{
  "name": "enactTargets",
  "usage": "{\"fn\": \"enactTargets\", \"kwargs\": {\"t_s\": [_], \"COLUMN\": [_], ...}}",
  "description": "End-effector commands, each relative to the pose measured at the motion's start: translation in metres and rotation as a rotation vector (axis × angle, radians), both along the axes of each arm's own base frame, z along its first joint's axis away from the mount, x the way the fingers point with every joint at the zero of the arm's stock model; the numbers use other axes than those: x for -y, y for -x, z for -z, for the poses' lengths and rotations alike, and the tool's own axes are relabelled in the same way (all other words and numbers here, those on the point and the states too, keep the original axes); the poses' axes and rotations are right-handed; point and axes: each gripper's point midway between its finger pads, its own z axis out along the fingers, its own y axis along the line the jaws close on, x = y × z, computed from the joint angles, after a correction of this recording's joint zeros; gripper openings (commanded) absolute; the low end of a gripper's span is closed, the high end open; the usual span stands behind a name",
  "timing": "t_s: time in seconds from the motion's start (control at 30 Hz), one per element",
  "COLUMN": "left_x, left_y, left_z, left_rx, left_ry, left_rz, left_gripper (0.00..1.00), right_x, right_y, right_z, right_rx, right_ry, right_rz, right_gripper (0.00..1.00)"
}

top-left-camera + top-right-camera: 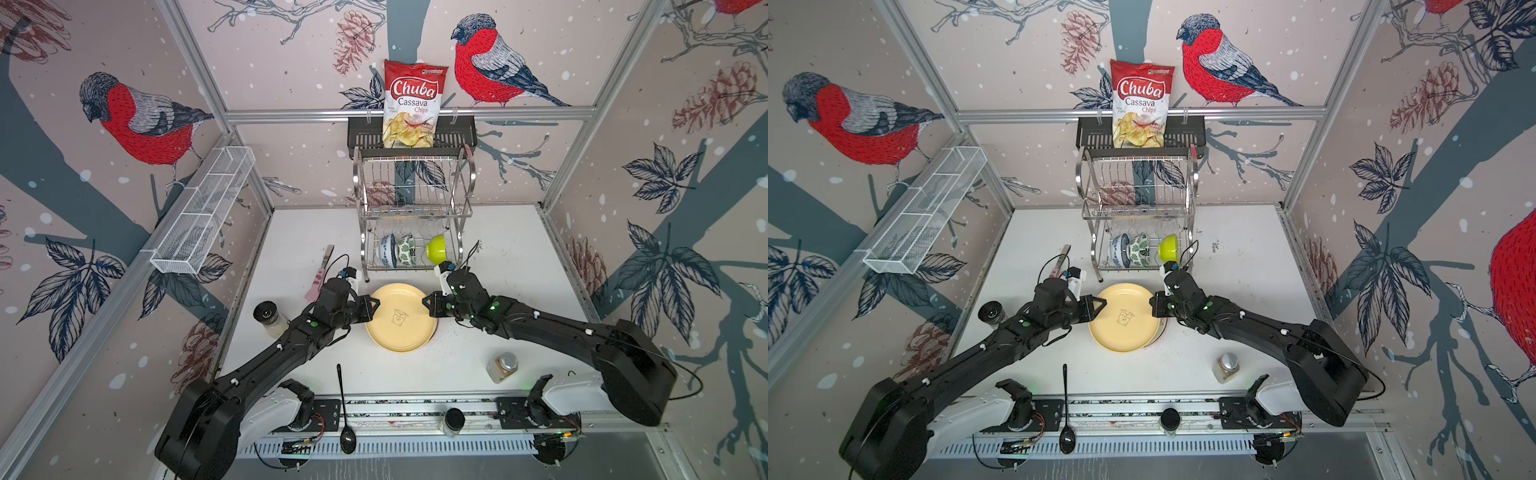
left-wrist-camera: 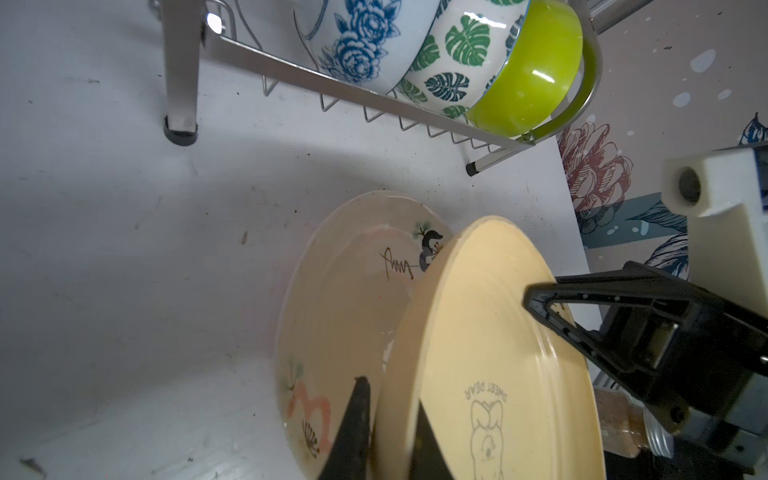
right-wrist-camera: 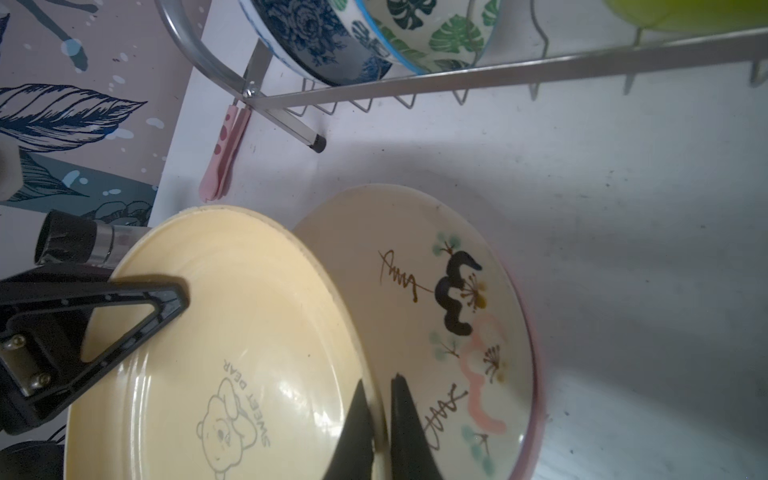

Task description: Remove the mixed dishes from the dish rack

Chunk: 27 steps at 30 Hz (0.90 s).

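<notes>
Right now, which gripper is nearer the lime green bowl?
Right. The right gripper, shut on the rim of the yellow plate, sits in front of the lime green bowl; the left gripper clamps the opposite rim, farther away.

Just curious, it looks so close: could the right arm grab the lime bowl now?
Probably not yet: the right claw is shut on the yellow plate. The lime green bowl sits nearby in the dish rack, front unobstructed, so likely once it lets go.

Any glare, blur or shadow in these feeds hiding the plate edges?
Left wrist view: glare streak on the lime green bowl, foreground soft. Right wrist view: mild sheen on the yellow plate, rim clear against the cream plate. Both top views: wide-angle bowing at the edges, even light.
</notes>
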Motion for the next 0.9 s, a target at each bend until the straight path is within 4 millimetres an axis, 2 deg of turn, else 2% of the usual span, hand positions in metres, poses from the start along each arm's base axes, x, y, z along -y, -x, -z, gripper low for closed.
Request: {"fn": "enactTargets", "kwargs": {"t_s": [0.0, 0.13, 0.23, 0.6, 0.73, 0.87], "left_x": [0.015, 0.011, 0.007, -0.006, -0.011, -0.016], "left_y": [-0.015, -0.018, -0.018, -0.017, -0.017, -0.018], "left_z": [-0.023, -0.016, -0.008, 0.013, 0.018, 0.019], "left_rx": [0.123, 0.141, 0.136, 0.099, 0.087, 0.086], "left_ry": [0.056, 0.024, 0.008, -0.053, -0.078, -0.098], "left_rz": [0.018, -0.008, -0.022, -0.073, -0.097, -0.117], "left_gripper": [0.13, 0.27, 0.33, 0.38, 0.48, 0.52], "right_x": [0.01, 0.016, 0.014, 0.014, 0.018, 0.017], "right_y": [-0.021, -0.025, -0.029, -0.042, -0.044, -0.043], "right_z": [-0.006, 0.0, 0.006, 0.03, 0.032, 0.035], "right_rx": [0.061, 0.097, 0.11, 0.096, 0.108, 0.113], "right_ry": [-0.022, -0.013, -0.009, 0.071, 0.087, 0.096], "right_rz": [0.12, 0.136, 0.131, 0.149, 0.16, 0.154], "right_gripper": [0.0, 0.0, 0.0, 0.0, 0.0, 0.01]}}
